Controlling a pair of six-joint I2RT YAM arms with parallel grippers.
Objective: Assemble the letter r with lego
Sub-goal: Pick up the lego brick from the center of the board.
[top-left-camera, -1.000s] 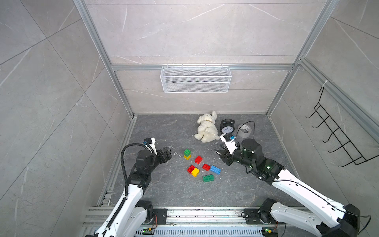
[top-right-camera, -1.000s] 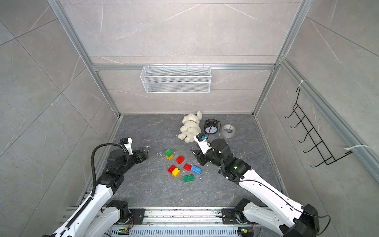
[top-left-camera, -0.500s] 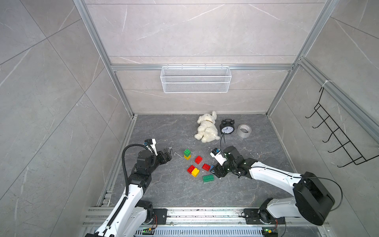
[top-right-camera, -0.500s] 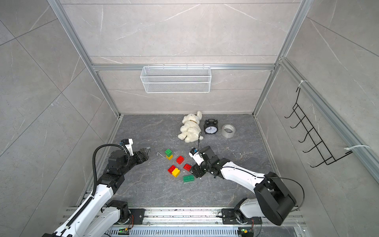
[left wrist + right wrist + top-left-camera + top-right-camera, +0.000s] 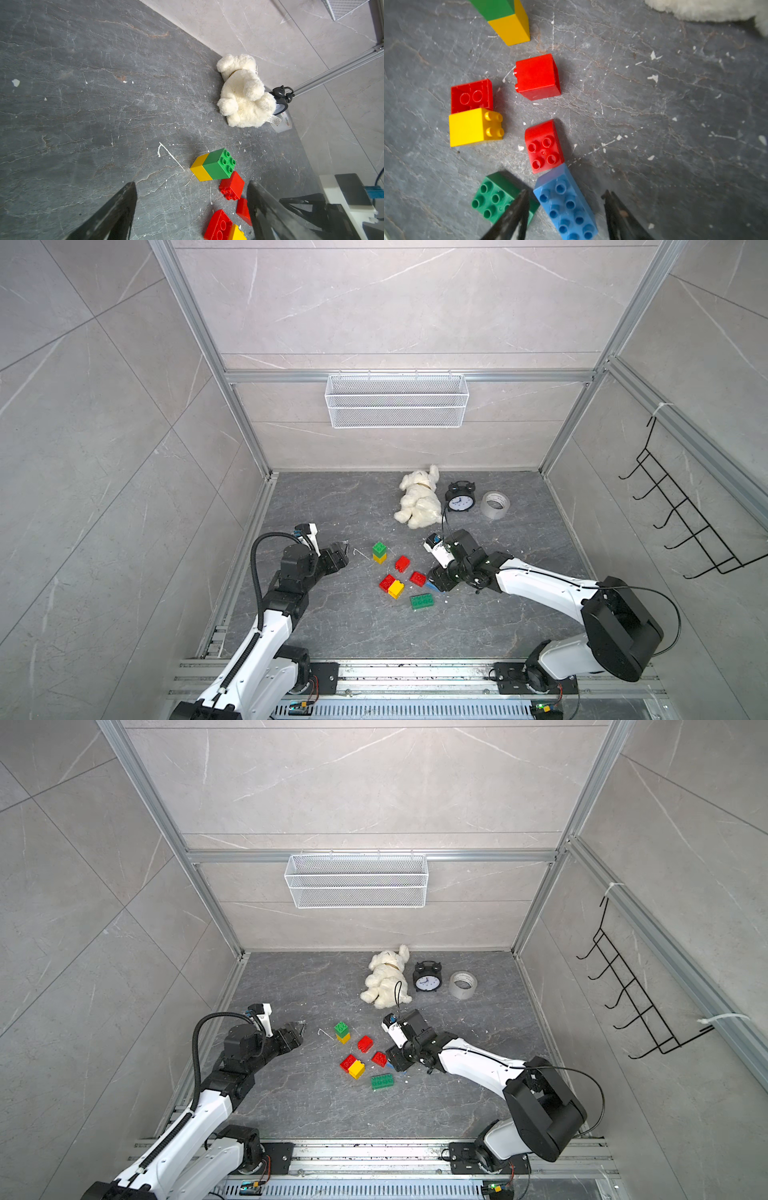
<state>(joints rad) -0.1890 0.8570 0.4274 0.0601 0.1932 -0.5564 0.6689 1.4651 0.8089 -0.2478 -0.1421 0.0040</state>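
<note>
Lego bricks lie loose in the middle of the dark floor. A green brick sits on a yellow one (image 5: 379, 551) at the far left of the group. Nearby are a red brick (image 5: 402, 563) on its side, a studded red brick (image 5: 543, 147), a red and yellow pair (image 5: 390, 585) and a long green brick (image 5: 422, 601). The long blue brick (image 5: 566, 205) lies on the floor between the fingers of my right gripper (image 5: 566, 191), which is open with a gap on each side. My left gripper (image 5: 191, 184) hangs open and empty to the left of the bricks.
A white plush toy (image 5: 419, 499), a black alarm clock (image 5: 459, 499) and a roll of tape (image 5: 495, 504) stand near the back wall. A wire basket (image 5: 397, 400) hangs on that wall. A black hook rack (image 5: 681, 522) hangs on the right wall.
My right arm has come down from above the floor to the blue brick, and its fingers now stand on either side of it. The left arm has come down slightly.
</note>
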